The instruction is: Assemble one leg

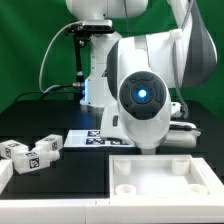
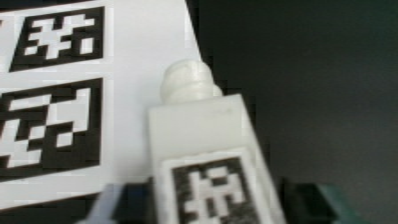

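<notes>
In the wrist view my gripper [image 2: 217, 202] is closing on a white leg [image 2: 205, 140]. A dark finger [image 2: 331, 200] shows on each side of the leg. The leg carries a black-and-white tag near the jaws, and its rounded threaded tip [image 2: 183, 78] points away from the camera. The tip lies over the edge of the marker board [image 2: 80, 100], above the dark table. In the exterior view the gripper and the leg are hidden behind the arm's round wrist housing [image 1: 142, 95].
Other loose white legs [image 1: 32, 152] lie on the table at the exterior view's left. The marker board [image 1: 88, 139] lies behind them near the arm's base. The wide white tabletop [image 1: 160, 182] with corner sockets sits at the front right.
</notes>
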